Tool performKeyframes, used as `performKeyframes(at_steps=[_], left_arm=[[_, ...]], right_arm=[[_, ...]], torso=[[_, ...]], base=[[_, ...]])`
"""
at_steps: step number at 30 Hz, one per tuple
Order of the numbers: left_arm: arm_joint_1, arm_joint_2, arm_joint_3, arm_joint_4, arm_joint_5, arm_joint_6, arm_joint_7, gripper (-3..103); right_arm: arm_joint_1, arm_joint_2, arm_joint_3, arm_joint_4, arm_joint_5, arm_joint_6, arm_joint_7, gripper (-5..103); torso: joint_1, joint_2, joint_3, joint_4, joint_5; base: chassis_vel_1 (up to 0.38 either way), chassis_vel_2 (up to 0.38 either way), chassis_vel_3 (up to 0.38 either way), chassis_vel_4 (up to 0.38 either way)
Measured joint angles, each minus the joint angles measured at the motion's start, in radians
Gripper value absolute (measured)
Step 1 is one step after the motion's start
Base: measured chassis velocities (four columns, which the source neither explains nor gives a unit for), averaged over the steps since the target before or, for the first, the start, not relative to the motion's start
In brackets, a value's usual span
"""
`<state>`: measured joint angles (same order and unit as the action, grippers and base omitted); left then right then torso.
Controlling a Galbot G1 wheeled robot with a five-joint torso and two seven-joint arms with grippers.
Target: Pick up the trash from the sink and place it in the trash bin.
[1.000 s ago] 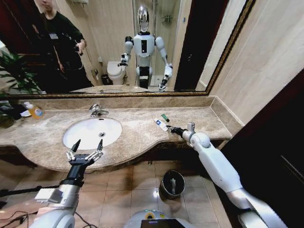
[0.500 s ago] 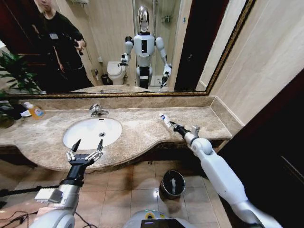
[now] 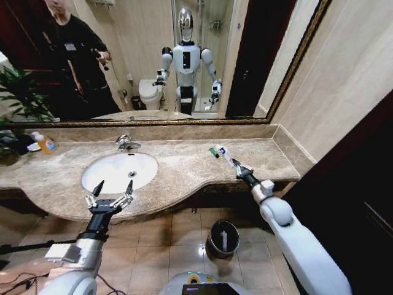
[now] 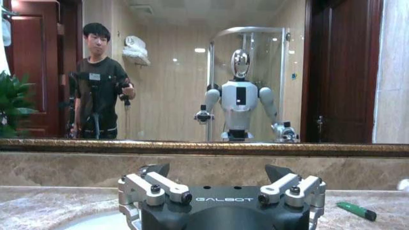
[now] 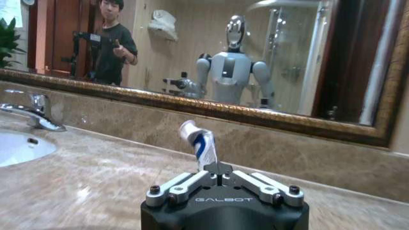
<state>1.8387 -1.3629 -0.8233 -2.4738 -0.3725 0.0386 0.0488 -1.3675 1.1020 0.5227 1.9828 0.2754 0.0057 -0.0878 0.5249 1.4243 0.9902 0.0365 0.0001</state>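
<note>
Head view: our beige marble worktop (image 3: 178,169) holds the white oval sink (image 3: 118,170) | small round black trash bin (image 3: 223,238) on the floor below | left hand (image 3: 110,195) spread wide before the sink | right hand (image 3: 236,169) clenched on a white blue-marked tube (image 3: 225,154), lifted over the worktop | tiny green piece (image 3: 213,152) beside it.

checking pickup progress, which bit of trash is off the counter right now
The white tube with blue marks: it is pinched in the right tool and lifted above the counter. The small green piece lies flat on the marble beside it.
</note>
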Motion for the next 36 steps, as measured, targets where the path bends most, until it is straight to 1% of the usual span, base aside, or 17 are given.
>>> performKeyframes(at_steps=[2, 3, 6, 7, 8, 9, 10, 11, 14, 17, 23, 26, 27, 28, 31, 35, 36], left_arm=[[0.000, 0.000, 0.000, 0.000, 0.000, 0.000, 0.000, 100], [0.000, 0.000, 0.000, 0.000, 0.000, 0.000, 0.000, 100], [0.000, 0.000, 0.000, 0.000, 0.000, 0.000, 0.000, 100], [0.000, 0.000, 0.000, 0.000, 0.000, 0.000, 0.000, 100], [0.000, 0.000, 0.000, 0.000, 0.000, 0.000, 0.000, 100], [0.000, 0.000, 0.000, 0.000, 0.000, 0.000, 0.000, 100], [0.000, 0.000, 0.000, 0.000, 0.000, 0.000, 0.000, 100], [0.000, 0.000, 0.000, 0.000, 0.000, 0.000, 0.000, 100], [0.000, 0.000, 0.000, 0.000, 0.000, 0.000, 0.000, 100], [0.000, 0.000, 0.000, 0.000, 0.000, 0.000, 0.000, 100], [0.000, 0.000, 0.000, 0.000, 0.000, 0.000, 0.000, 100], [0.000, 0.000, 0.000, 0.000, 0.000, 0.000, 0.000, 100], [0.000, 0.000, 0.000, 0.000, 0.000, 0.000, 0.000, 100], [0.000, 0.000, 0.000, 0.000, 0.000, 0.000, 0.000, 100], [0.000, 0.000, 0.000, 0.000, 0.000, 0.000, 0.000, 100], [0.000, 0.000, 0.000, 0.000, 0.000, 0.000, 0.000, 100], [0.000, 0.000, 0.000, 0.000, 0.000, 0.000, 0.000, 100]], right_arm=[[-0.102, 0.041, 0.030, 0.031, -0.047, 0.054, 0.002, 0], [-0.102, 0.041, 0.030, 0.031, -0.047, 0.054, 0.002, 0], [-0.181, 0.106, 0.057, 0.023, -0.130, 0.137, 0.002, 0], [-0.181, 0.106, 0.057, 0.023, -0.130, 0.137, 0.002, 0], [-0.196, 0.122, 0.062, 0.015, -0.148, 0.157, 0.003, 0], [-0.228, 0.154, 0.068, -0.009, -0.181, 0.195, 0.003, 0], [-0.248, 0.170, 0.069, -0.026, -0.192, 0.216, 0.004, 0], [-0.248, 0.170, 0.069, -0.026, -0.192, 0.216, 0.004, 0], [-0.300, 0.206, 0.073, -0.103, -0.211, 0.279, 0.011, 0], [-0.316, 0.216, 0.075, -0.171, -0.213, 0.300, 0.015, 0], [-0.287, 0.229, 0.063, -0.295, -0.212, 0.304, 0.018, 0], [-0.252, 0.245, 0.055, -0.369, -0.224, 0.302, 0.017, 0], [-0.225, 0.255, 0.050, -0.425, -0.238, 0.302, 0.016, 0], [-0.225, 0.255, 0.050, -0.425, -0.238, 0.302, 0.016, 0], [-0.158, 0.278, 0.044, -0.565, -0.281, 0.303, 0.016, 0], [-0.132, 0.290, 0.044, -0.621, -0.295, 0.304, 0.018, 0], [-0.100, 0.304, 0.044, -0.689, -0.309, 0.307, 0.029, 0]], torso=[[0.000, 0.000, 0.000, 0.0000, -0.0001], [0.000, 0.000, 0.000, 0.0000, -0.0001], [0.000, 0.000, 0.000, 0.0003, -0.0002], [0.000, 0.000, 0.000, 0.0003, -0.0002], [0.000, 0.000, 0.000, 0.0004, -0.0004], [0.000, 0.000, 0.000, 0.0003, -0.0001], [0.000, 0.000, 0.000, 0.0003, -0.0002], [0.000, 0.000, 0.000, 0.0003, -0.0002], [0.000, 0.000, 0.000, 0.0003, -0.0002], [0.000, 0.000, 0.000, 0.0002, -0.0002], [0.000, 0.000, 0.000, 0.0003, -0.0002], [0.000, 0.000, 0.000, 0.0003, -0.0002], [0.000, 0.000, 0.000, 0.0003, -0.0001], [0.000, 0.000, 0.000, 0.0003, -0.0001], [0.000, 0.000, 0.000, 0.0003, -0.0002], [0.000, 0.000, 0.000, 0.0004, 0.0000], [0.000, 0.000, 0.000, 0.0003, -0.0002]], base=[[0.000, 0.000, 0.000, 0.000], [0.000, 0.000, 0.000, 0.000], [0.000, 0.000, 0.000, 0.000], [0.000, 0.000, 0.000, 0.000], [0.000, 0.000, 0.000, 0.000], [0.000, 0.000, 0.000, 0.000], [0.000, 0.000, 0.000, 0.000], [0.000, 0.000, 0.000, 0.000], [0.000, 0.000, 0.000, 0.000], [0.000, 0.000, 0.000, 0.000], [0.000, 0.000, 0.000, 0.000], [0.000, 0.000, 0.000, 0.000], [0.000, 0.000, 0.000, 0.000], [0.000, 0.000, 0.000, 0.000], [0.000, 0.000, 0.000, 0.000], [0.000, 0.000, 0.000, 0.000], [0.000, 0.000, 0.000, 0.000]])
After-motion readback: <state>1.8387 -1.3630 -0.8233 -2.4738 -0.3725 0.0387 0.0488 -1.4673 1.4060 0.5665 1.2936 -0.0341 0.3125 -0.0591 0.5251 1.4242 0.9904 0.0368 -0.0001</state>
